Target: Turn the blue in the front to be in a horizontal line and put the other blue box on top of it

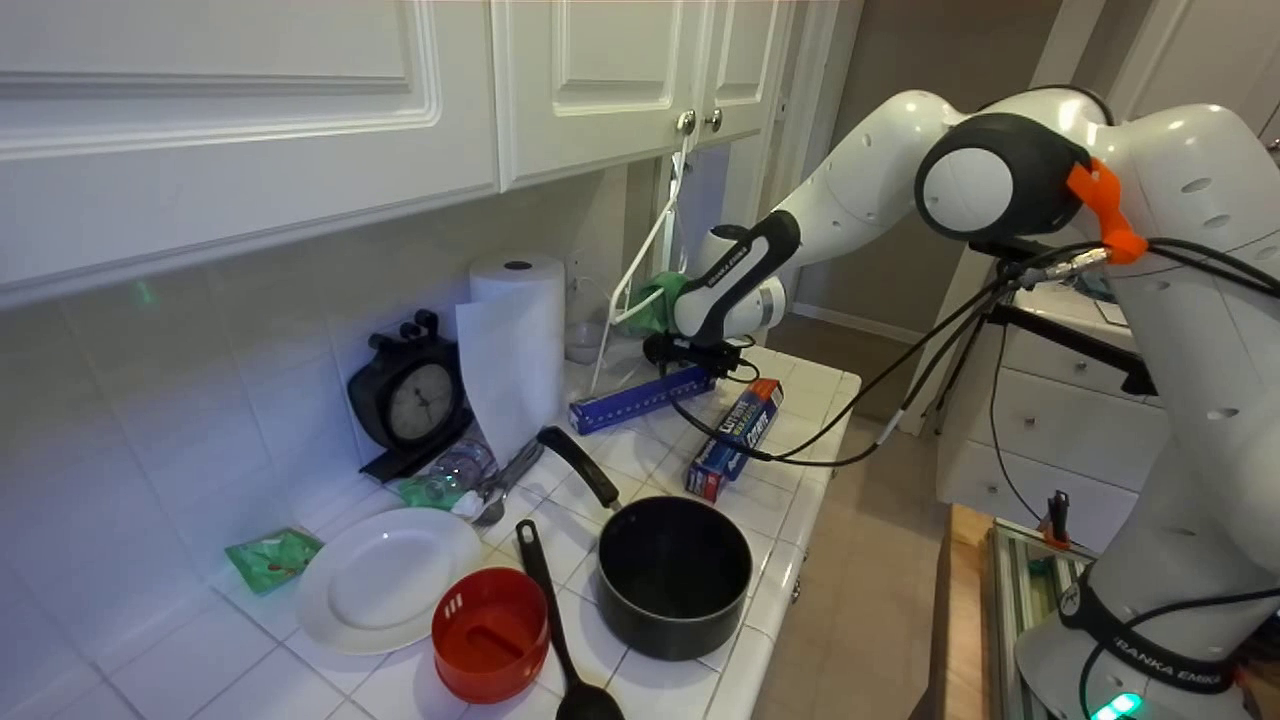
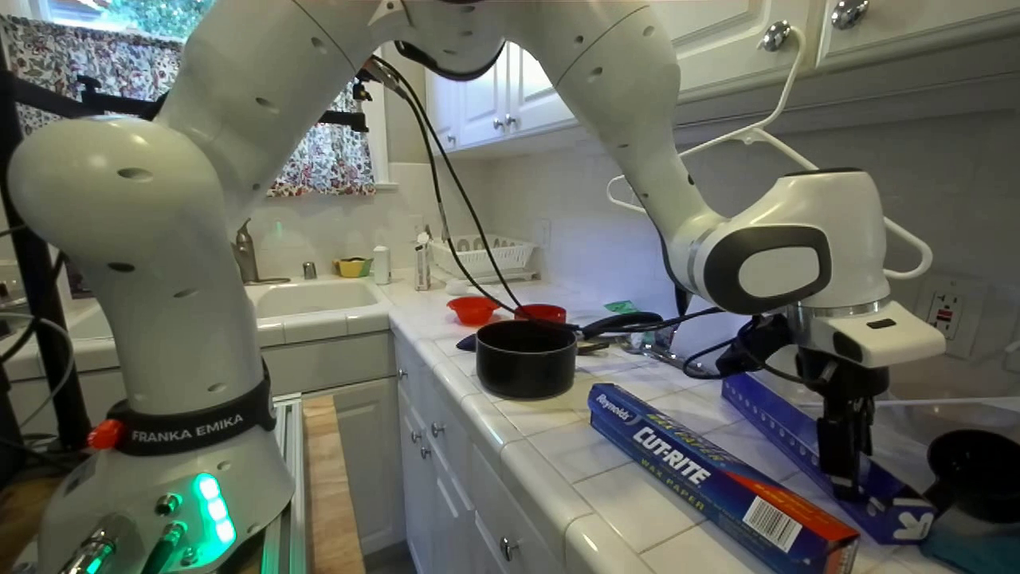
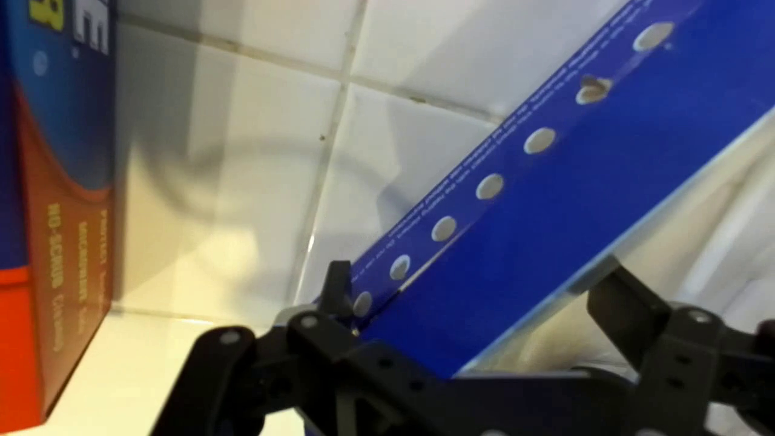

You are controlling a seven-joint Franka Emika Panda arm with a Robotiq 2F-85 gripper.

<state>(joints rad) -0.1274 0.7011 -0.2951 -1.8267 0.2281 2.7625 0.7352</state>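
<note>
tiled counter (image 1: 640, 455) | hand (image 3: 472, 281) spread over slim blue box (image 3: 545, 197) | carton (image 2: 701, 470) (red-ended) nearby

Cluttered white tiled counter (image 1: 290, 680)

Clock-face round the black pot (image 1: 670, 595), in an exterior view: wax paper box (image 1: 749, 417) at 1 o'clock, slim blue box (image 1: 635, 402) at 12, paper towels (image 1: 520, 345) 11, black dial thing (image 1: 420, 400) 10, white plate (image 1: 390, 578) and green packet (image 1: 273, 560) 9, red cup (image 1: 488, 665) and black spoon (image 1: 554, 610) 8. Boxes lie flat, apart.
</note>
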